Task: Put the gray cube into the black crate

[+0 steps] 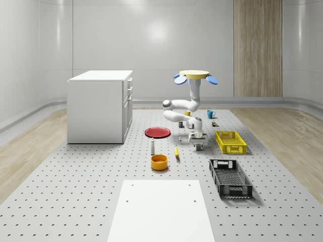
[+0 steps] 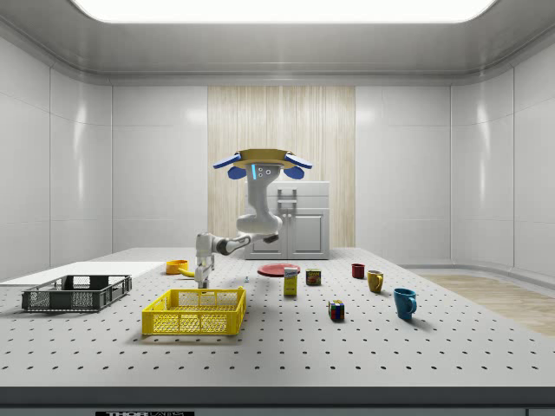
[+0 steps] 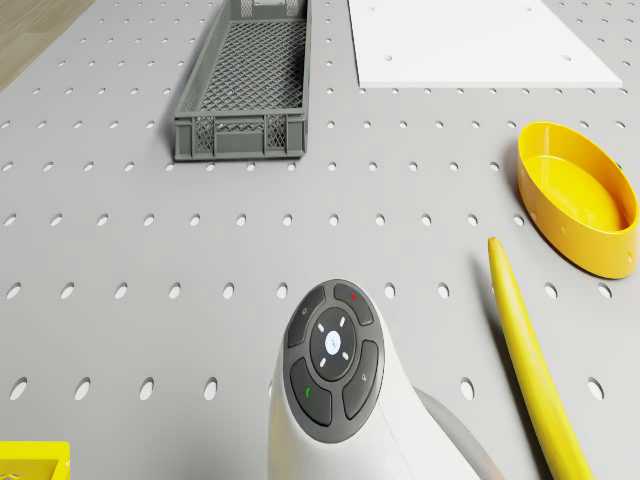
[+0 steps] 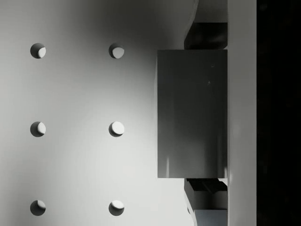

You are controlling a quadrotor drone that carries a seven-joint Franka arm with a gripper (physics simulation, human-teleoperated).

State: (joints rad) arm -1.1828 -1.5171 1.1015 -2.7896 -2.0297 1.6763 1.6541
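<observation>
Centrally in the whole-scene view, the hovering drone (image 1: 195, 75) lowers its gripper (image 1: 198, 144) onto the small gray cube (image 4: 192, 113), fingers pinching it on the table, where a shallow grip risks dropping it before the black mesh crate (image 1: 230, 178) at lower right.

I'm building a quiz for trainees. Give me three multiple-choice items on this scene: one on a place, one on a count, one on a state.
1. The tool is low: A over the red plate; B between banana and yellow crate; C on the cabinet.
2. Crates present: A one; B two; C three.
3. The black crate is: A empty; B holding the cube; C overturned.
Answers: B, the whole-scene view shows it between them; B, one yellow, one black; A, its mesh floor is bare.
</observation>
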